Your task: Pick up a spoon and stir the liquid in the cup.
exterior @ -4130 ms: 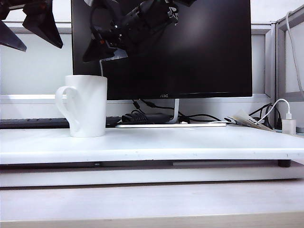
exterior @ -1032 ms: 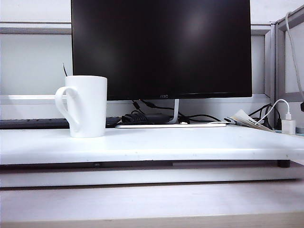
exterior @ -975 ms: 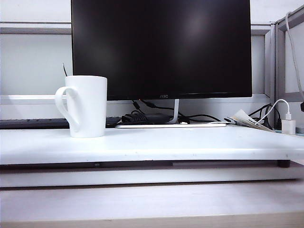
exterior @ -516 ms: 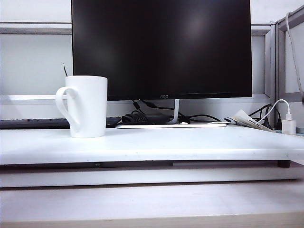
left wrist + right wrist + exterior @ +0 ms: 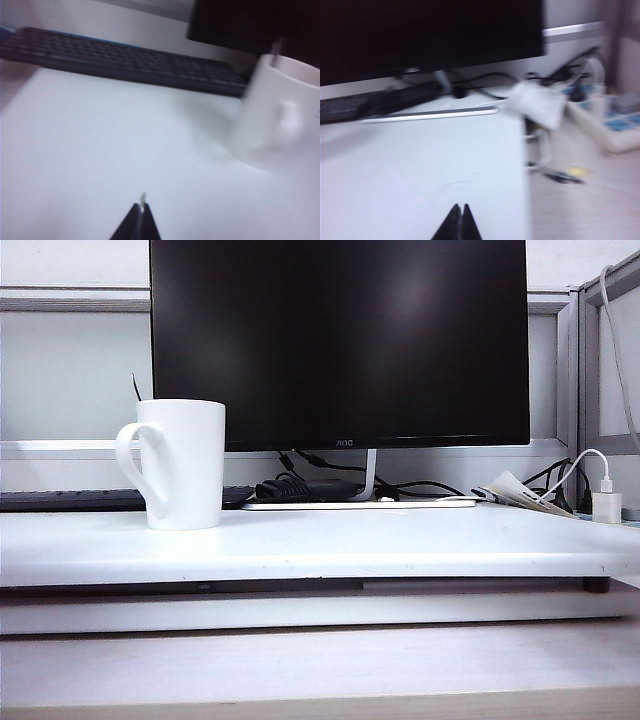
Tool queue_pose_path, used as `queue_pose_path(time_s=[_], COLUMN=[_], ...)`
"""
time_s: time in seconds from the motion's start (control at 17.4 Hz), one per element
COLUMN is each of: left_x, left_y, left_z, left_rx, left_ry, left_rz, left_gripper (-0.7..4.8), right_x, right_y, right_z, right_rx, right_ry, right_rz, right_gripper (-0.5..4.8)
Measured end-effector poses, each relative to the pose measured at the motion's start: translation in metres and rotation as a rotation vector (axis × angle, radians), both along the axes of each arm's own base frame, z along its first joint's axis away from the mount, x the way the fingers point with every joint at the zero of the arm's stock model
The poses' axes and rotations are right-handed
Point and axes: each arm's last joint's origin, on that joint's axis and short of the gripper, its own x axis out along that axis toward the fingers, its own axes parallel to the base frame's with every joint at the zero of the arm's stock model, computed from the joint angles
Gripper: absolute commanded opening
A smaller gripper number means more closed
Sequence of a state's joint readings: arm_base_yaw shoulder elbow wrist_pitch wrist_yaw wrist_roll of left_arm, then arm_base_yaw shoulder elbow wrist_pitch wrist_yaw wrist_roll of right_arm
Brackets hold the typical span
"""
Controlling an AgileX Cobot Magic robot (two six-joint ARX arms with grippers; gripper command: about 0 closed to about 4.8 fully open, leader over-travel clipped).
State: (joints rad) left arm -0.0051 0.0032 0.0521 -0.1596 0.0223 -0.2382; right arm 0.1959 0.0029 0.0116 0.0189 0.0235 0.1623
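Arms now gone from exterior view; left gripper [image 5: 140, 220] and right gripper [image 5: 458, 220] closed, empty. Spoon [image 5: 136, 387] stands in white mug [image 5: 181, 464]; stirring appears finished.

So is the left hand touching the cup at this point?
Apart. The left wrist view shows the shut left hand over bare white table, with a clear stretch of tabletop between it and the cup.
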Motion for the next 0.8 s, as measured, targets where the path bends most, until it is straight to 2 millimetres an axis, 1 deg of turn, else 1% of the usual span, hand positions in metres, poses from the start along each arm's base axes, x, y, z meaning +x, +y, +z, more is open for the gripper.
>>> queue_pose_path(time_s=[0.06, 0.11, 0.4, 0.8], left_x=[0.001, 0.002, 0.002, 0.002], left_y=[0.001, 0.000, 0.000, 0.000], left_z=[-0.005, -0.015, -0.015, -0.015], left_rx=[0.000, 0.002, -0.001, -0.001], left_ry=[0.005, 0.042, 0.047, 0.047], left_rz=[0.011, 0.007, 0.006, 0.006], left_gripper=[-0.05, -0.05, -0.05, -0.05], right_x=[0.000, 0.001, 0.002, 0.002], right_y=[-0.003, -0.007, -0.017, -0.018], right_z=[0.000, 0.000, 0.000, 0.000], right_rx=[0.000, -0.001, 0.000, 0.000], right_ry=[0.002, 0.001, 0.001, 0.002], right_rz=[-0.029, -0.068, -0.180, -0.183], right_gripper=[0.09, 0.09, 0.09, 0.09])
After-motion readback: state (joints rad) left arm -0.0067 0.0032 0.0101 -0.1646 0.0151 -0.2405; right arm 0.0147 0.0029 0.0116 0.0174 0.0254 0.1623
